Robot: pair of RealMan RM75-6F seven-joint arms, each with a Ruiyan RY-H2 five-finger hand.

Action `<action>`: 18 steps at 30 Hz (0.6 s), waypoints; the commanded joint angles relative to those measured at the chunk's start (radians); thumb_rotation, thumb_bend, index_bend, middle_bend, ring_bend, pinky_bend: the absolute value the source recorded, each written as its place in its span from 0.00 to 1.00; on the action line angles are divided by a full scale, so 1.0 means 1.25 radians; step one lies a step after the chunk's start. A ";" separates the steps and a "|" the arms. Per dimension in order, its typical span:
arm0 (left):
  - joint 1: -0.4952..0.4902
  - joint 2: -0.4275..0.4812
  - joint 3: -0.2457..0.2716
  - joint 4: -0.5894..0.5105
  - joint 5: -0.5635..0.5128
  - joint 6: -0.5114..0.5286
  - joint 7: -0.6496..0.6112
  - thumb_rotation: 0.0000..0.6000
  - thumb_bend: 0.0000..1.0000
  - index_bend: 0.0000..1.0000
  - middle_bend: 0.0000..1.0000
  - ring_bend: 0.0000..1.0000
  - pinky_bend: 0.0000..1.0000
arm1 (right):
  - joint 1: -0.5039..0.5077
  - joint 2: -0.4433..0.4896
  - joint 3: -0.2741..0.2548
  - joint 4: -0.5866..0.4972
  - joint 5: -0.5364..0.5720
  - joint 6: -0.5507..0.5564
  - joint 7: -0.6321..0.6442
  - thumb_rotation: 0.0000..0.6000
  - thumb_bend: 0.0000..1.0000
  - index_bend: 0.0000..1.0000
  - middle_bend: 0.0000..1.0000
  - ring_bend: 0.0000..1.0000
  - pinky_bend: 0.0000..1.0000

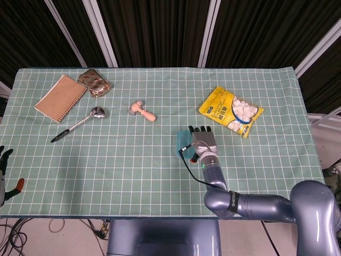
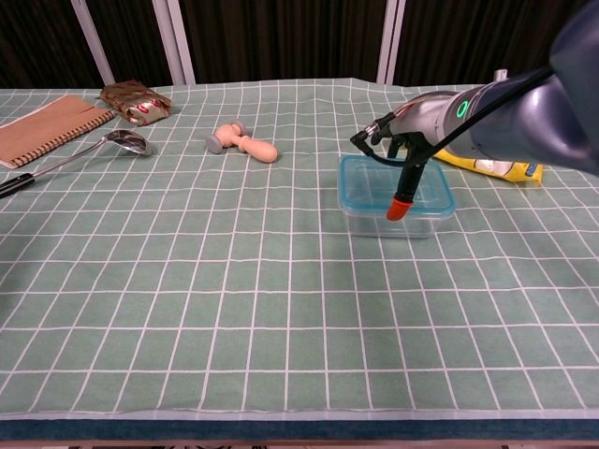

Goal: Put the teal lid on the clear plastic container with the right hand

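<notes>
Lid work looks nearly finished: teal lid sits atop the clear plastic container, my right hand tilted down above it, gripping nothing.

Clear glossy plastic container, matt checked cloth table cover, shiny metal spoon.

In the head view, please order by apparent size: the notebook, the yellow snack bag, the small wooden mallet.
1. Yellow snack bag and notebook: they look nearly alike, so I do not rank them.
2. Wooden mallet, clearly smallest.
</notes>
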 commanded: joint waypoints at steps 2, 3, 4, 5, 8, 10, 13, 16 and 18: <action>0.000 0.000 0.000 0.000 0.000 0.000 -0.001 1.00 0.32 0.11 0.00 0.00 0.00 | 0.001 -0.002 0.000 0.002 0.001 0.000 -0.001 1.00 0.19 0.00 0.45 0.07 0.00; 0.000 0.000 0.000 0.000 0.000 0.000 -0.001 1.00 0.32 0.11 0.00 0.00 0.00 | 0.001 -0.003 0.000 0.003 0.002 0.000 -0.002 1.00 0.19 0.00 0.45 0.07 0.00; 0.000 0.000 0.000 0.000 0.000 0.000 -0.001 1.00 0.32 0.11 0.00 0.00 0.00 | 0.001 -0.003 0.000 0.003 0.003 0.000 -0.002 1.00 0.19 0.00 0.45 0.07 0.00; 0.000 0.001 0.000 0.000 0.000 -0.001 -0.001 1.00 0.32 0.11 0.00 0.00 0.00 | 0.001 -0.003 0.000 0.004 0.004 0.000 -0.003 1.00 0.19 0.00 0.45 0.07 0.00; 0.000 0.001 0.000 0.000 0.000 0.000 -0.001 1.00 0.32 0.11 0.00 0.00 0.00 | 0.002 -0.005 0.000 0.005 0.006 0.001 -0.005 1.00 0.19 0.00 0.45 0.07 0.00; 0.000 0.001 0.000 0.000 0.000 0.000 -0.001 1.00 0.32 0.11 0.00 0.00 0.00 | 0.002 -0.006 0.000 0.006 0.007 0.001 -0.007 1.00 0.19 0.00 0.45 0.07 0.00; 0.000 0.001 0.000 0.000 -0.001 0.000 0.000 1.00 0.32 0.11 0.00 0.00 0.00 | 0.003 -0.008 0.000 0.009 0.007 0.001 -0.008 1.00 0.19 0.00 0.45 0.07 0.00; 0.000 0.001 0.000 0.000 -0.001 -0.001 0.000 1.00 0.32 0.11 0.00 0.00 0.00 | 0.003 -0.010 0.000 0.012 0.007 0.000 -0.008 1.00 0.19 0.00 0.45 0.07 0.00; 0.000 0.001 0.000 0.000 -0.001 0.000 0.000 1.00 0.32 0.11 0.00 0.00 0.00 | 0.003 -0.010 0.001 0.012 0.008 -0.001 -0.009 1.00 0.19 0.00 0.45 0.06 0.00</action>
